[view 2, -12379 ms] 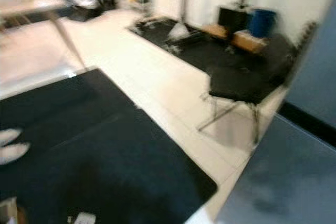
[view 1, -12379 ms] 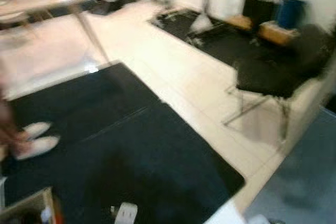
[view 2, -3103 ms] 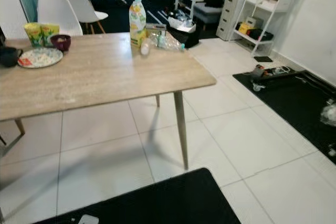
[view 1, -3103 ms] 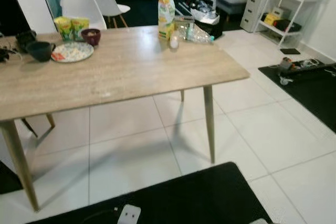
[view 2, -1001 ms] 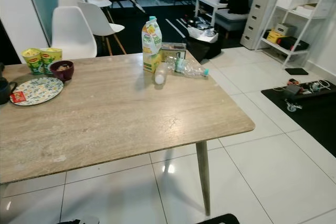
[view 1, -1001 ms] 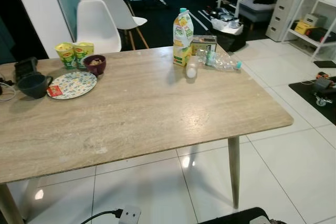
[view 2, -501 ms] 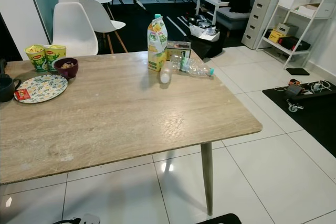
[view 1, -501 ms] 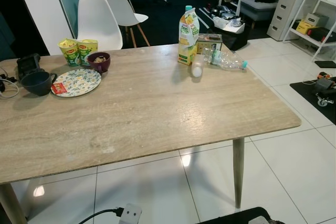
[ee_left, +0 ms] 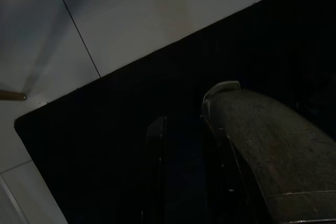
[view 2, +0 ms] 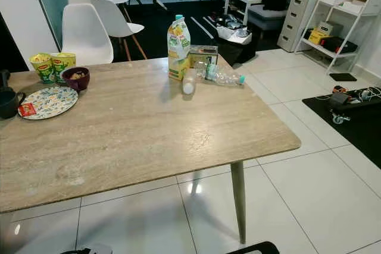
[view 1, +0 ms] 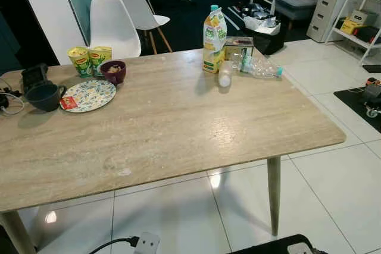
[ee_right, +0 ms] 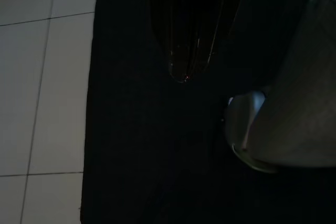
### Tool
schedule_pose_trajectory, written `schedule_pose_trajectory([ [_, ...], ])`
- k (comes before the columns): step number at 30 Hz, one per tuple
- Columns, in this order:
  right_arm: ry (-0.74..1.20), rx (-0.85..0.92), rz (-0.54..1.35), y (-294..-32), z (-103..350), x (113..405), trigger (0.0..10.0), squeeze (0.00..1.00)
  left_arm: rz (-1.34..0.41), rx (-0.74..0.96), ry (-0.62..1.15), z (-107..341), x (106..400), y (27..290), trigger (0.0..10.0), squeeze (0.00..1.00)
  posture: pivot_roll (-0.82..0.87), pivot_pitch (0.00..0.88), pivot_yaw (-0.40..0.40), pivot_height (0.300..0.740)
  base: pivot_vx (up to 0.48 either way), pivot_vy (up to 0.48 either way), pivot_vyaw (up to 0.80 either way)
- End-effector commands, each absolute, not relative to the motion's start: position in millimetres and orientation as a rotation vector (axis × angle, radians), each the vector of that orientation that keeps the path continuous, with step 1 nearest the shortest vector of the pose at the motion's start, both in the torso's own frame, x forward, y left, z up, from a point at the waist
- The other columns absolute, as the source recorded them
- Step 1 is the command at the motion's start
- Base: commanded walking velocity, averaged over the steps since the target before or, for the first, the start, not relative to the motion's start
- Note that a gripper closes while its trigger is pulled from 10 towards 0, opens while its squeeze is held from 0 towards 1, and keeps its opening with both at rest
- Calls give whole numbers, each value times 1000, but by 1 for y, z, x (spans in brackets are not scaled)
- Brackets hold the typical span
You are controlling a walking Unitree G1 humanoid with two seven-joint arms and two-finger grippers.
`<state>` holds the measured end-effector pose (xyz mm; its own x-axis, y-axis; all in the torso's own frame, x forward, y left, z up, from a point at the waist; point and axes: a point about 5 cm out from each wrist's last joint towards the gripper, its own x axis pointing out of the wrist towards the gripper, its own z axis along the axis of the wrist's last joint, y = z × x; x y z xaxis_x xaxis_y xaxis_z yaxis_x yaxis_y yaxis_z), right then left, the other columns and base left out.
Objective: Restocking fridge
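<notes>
A wooden table (view 1: 178,123) stands before me. At its far right end a yellow-green juice carton (view 1: 214,40) stands upright, with a small white bottle (view 1: 224,77) in front of it. Beside the carton are a small box (view 1: 239,47) and a clear plastic bottle (view 1: 259,67) lying on its side. My left gripper (ee_left: 181,145) hangs low over a black mat (ee_left: 105,156) in the dark left wrist view. My right gripper (ee_right: 182,74) also hangs over the black mat, its fingers meeting at the tips with nothing in them.
At the table's far left are a patterned plate (view 1: 88,94), a dark mug (view 1: 43,95), a maroon bowl (view 1: 112,71) and two green cups (view 1: 89,59). White chairs (view 1: 113,25) stand behind. A white part of my own body shows above the tiled floor. Shelves (view 2: 333,4) stand at the right.
The camera turned away from the black mats and chair, then came closer to the table. Over the last second the view shifted only slightly. The things on the table have not moved.
</notes>
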<state>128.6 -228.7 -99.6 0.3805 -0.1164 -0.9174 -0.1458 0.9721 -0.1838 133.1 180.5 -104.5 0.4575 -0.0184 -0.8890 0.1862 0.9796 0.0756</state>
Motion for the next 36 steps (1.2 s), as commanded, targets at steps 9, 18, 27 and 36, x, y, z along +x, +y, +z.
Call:
schedule_pose_trajectory([
  [9,1178,-208,-129,-267,-91,123,10000,0,-109,133,1152,-108,119,191,10000,0,-2,0,-66,740,0,0,0],
  [18,1169,-226,-62,-252,-93,131,10000,0,-139,143,1142,-108,114,194,10000,0,-12,0,-37,740,0,0,0],
  [27,1151,-154,-69,-240,-97,127,10000,0,-128,200,1114,-102,125,212,10000,0,7,0,-41,740,0,0,0],
  [36,1070,43,-243,-245,-94,128,10000,0,-46,95,1085,-102,130,202,10000,0,5,0,-38,740,0,0,0],
])
